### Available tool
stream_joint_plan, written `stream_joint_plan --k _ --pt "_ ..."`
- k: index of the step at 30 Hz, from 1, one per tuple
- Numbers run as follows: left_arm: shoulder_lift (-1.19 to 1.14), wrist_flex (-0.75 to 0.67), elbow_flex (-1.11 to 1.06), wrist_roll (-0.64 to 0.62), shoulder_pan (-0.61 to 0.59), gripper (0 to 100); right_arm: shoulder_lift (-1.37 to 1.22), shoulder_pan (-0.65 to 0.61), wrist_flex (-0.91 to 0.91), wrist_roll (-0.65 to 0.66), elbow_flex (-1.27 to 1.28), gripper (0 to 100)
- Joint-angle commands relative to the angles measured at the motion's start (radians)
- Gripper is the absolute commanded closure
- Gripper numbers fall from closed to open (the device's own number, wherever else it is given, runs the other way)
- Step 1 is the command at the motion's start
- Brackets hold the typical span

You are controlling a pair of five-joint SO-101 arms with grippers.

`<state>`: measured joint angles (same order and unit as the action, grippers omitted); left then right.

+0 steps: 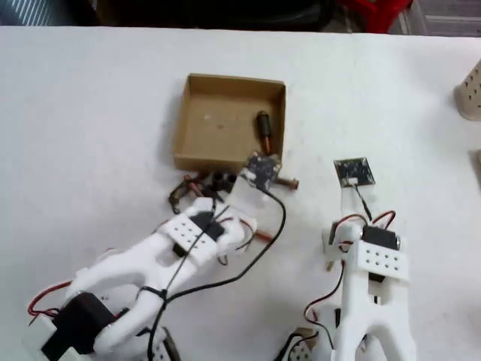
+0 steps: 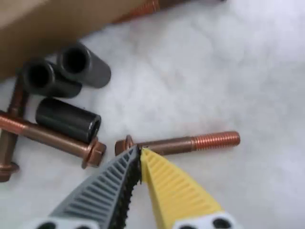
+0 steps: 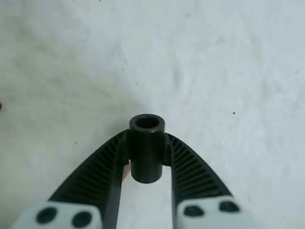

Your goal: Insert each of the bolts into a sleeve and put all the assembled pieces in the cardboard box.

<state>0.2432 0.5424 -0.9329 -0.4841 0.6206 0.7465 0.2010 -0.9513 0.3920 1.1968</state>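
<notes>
In the left wrist view my left gripper (image 2: 139,151) is shut, its grey and yellow tips resting together on a copper bolt (image 2: 186,142) just behind the head; the bolt lies flat on the table. Three black sleeves (image 2: 69,119) and two more bolts (image 2: 47,136) lie close by, near the cardboard box wall (image 2: 43,24). My right gripper (image 3: 146,140) is shut on a black sleeve (image 3: 146,152), whose open end points away from the wrist. The cardboard box (image 1: 194,124) holds one assembled piece (image 1: 264,129).
Loose bolts lie in front of the box (image 1: 289,182) and beside the left arm (image 1: 263,235). A black cable (image 1: 255,259) loops between the arms. A cream pegged object (image 1: 470,94) stands at the right edge. White table surface stretches to the left of the box.
</notes>
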Motion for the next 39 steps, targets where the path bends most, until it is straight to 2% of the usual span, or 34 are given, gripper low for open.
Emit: stream_joint_plan --k 1,10,17,21,25,33,37,39 --pt "0.012 -0.032 0.089 -0.037 -0.004 98 0.027 -0.01 0.015 0.012 -0.006 98.1" --pt "0.01 0.005 0.094 -0.068 -0.004 97 0.027 -0.01 0.015 0.012 -0.008 98.1" --pt "0.012 0.1 0.095 -0.115 0.053 79 0.027 -0.012 0.015 0.012 -0.008 98.1" --pt "0.002 0.117 0.089 -0.127 0.07 80 0.027 -0.012 0.013 0.052 -0.006 98.1" --pt "0.001 0.117 0.086 -0.127 0.025 83 0.027 -0.012 0.01 0.075 -0.005 98.1" --pt "-0.002 0.109 0.064 -0.129 0.01 83 0.027 -0.012 0.01 0.075 -0.005 98.1" --pt "-0.099 0.115 0.098 -0.129 0.01 83 0.027 -0.012 0.01 0.075 -0.005 98.1" --pt "-0.151 0.115 0.123 -0.126 0.016 87 0.027 -0.012 0.01 0.075 -0.005 98.1"
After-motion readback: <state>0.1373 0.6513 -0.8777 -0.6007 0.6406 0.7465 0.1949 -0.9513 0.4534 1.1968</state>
